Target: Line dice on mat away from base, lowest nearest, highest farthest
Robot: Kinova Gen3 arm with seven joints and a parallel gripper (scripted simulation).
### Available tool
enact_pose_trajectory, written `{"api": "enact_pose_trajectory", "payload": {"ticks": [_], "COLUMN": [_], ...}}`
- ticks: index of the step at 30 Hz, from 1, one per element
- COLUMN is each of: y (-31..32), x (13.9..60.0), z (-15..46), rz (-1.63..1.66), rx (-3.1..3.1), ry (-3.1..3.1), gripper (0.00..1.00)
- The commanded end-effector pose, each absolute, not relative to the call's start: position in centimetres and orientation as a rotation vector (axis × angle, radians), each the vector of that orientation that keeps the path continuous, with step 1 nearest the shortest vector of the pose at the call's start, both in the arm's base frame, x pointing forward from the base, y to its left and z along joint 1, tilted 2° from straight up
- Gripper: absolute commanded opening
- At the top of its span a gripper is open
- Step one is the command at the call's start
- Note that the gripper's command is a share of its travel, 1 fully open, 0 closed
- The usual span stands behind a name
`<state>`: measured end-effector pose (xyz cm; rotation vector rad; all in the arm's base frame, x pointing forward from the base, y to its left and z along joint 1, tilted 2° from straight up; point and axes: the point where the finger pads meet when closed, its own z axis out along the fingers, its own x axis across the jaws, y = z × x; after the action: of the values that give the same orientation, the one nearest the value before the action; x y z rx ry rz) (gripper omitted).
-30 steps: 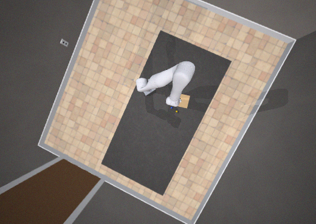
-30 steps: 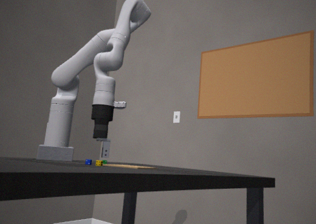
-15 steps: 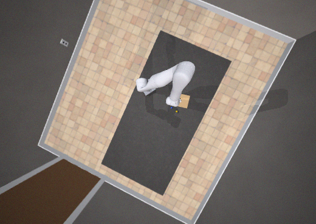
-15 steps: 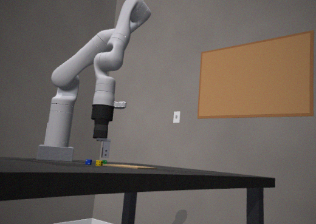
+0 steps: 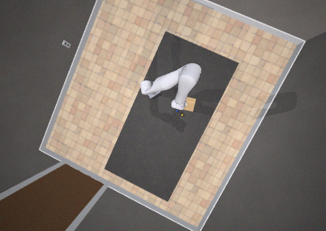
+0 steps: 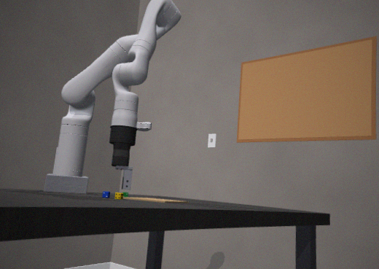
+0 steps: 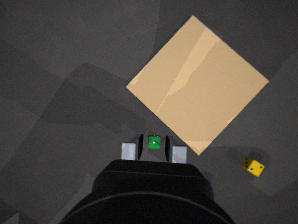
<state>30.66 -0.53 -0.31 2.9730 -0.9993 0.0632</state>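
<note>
My gripper (image 7: 154,143) (image 6: 126,187) points straight down, its fingers partly open. It hovers a little above a green die (image 7: 154,142) (image 6: 125,194), which shows between the fingers in the wrist view and rests on the black table just off the near corner of the tan mat (image 7: 200,85) (image 5: 192,104) (image 6: 160,200). A yellow die (image 7: 254,166) (image 6: 118,195) (image 5: 182,114) lies on the table beside the mat's edge. A blue die (image 6: 106,194) (image 5: 177,111) lies on the table closer to the robot's base. No die is on the mat.
The black table (image 5: 150,149) (image 6: 219,212) stands on a tiled floor. The arm's base (image 6: 66,183) stands at the table's side, near the dice. An orange board (image 6: 306,90) hangs on the far wall.
</note>
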Motion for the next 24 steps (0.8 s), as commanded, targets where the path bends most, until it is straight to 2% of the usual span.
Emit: {"api": "enact_pose_trajectory", "payload": {"ticks": [1,24], "y": [-0.8,-0.8], "x": [30.5,30.5], "z": [-0.5,-2.5], "rz": [0.063,0.062], "rx": [2.967,2.967], "ry": [-0.993,-0.993], "gripper": [0.64,0.64]}}
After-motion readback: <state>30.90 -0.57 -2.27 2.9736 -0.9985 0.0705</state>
